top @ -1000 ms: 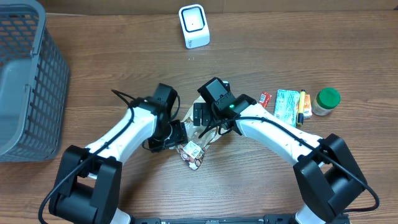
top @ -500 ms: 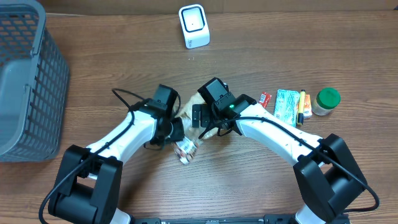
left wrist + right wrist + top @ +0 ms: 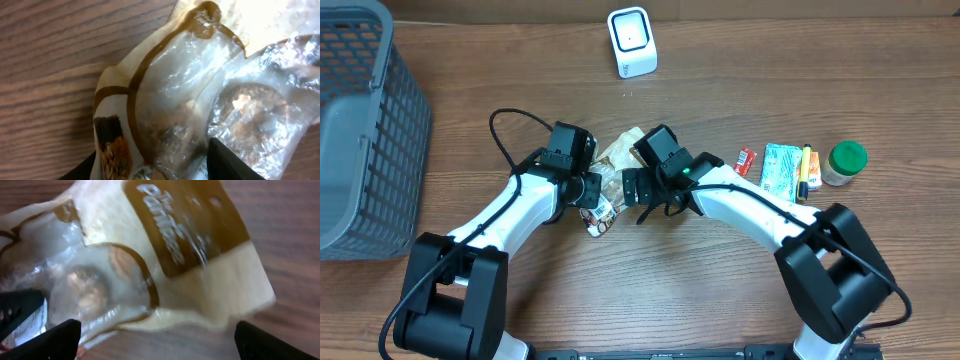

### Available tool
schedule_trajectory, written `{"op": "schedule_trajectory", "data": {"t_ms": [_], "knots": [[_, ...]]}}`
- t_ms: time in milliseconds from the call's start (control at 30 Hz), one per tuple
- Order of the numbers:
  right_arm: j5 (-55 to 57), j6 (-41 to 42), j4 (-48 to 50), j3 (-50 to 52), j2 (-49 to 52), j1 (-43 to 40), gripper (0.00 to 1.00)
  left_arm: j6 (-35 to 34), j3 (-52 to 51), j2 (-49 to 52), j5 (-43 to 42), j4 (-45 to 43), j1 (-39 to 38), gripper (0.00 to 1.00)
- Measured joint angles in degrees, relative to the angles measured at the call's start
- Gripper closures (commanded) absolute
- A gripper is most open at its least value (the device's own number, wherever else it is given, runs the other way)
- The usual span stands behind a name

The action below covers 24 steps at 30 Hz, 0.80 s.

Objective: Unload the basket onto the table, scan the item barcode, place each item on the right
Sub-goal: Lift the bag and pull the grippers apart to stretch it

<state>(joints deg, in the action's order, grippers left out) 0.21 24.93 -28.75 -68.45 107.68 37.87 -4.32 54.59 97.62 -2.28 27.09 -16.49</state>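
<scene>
A grey plastic mesh basket [image 3: 360, 130] is sitting at the far left of the brown wooden table [image 3: 470, 90]. Right of it, the left gripper [image 3: 592, 198] is grasping the lower end of a crinkly clear-and-beige plastic snack bag [image 3: 616, 158]. In the left wrist view its dark fingers [image 3: 227, 162] are pressing on either side of the film. The bag is lying near the table's middle, between the two grippers and well apart from the white box-shaped barcode scanner [image 3: 632, 42] at the far edge. The right gripper [image 3: 632, 186] is hovering just beside the bag's beige top, its fingers [image 3: 50, 340] spread wide and gripping nothing. Farther right, a small red packet [image 3: 747, 159], a green rectangular packet [image 3: 780, 168], a yellow marker [image 3: 805, 170] and a green-lidded jar [image 3: 845, 162] are lying in a row.
</scene>
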Motion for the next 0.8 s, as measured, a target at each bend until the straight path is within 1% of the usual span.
{"op": "schedule_trajectory", "data": {"t_ms": [100, 267, 567, 600, 733, 800], "knots": [[-0.02, -4.5, 4.59, 0.26, 0.09, -0.02, 0.0, 3.54, 0.0, 0.0, -2.8, 0.04, 0.04, 0.49], [0.0, -9.01, 9.68, 0.26, 0.09, -0.48, 0.0, 5.84, -0.02, 0.0, -5.35, 0.7, 0.0, 0.45], [0.04, -10.78, 7.56, 0.26, 1.68, -2.36, 0.01, 5.79, 0.0, 0.0, -5.81, 1.2, 0.0, 0.43], [0.0, -10.99, 7.91, 0.26, 2.71, -2.36, 0.04, 5.77, 0.0, 0.0, -5.81, 1.2, 0.0, 0.43], [-0.15, -11.8, 8.68, 0.13, 5.6, -2.36, 0.3, 5.77, 0.0, 0.0, -5.81, 1.2, 0.0, 0.43], [-1.88, -11.45, 7.69, -0.09, 5.6, -2.54, 0.41, 5.77, 0.0, 0.0, -5.79, 1.46, 0.0, 0.43]]}}
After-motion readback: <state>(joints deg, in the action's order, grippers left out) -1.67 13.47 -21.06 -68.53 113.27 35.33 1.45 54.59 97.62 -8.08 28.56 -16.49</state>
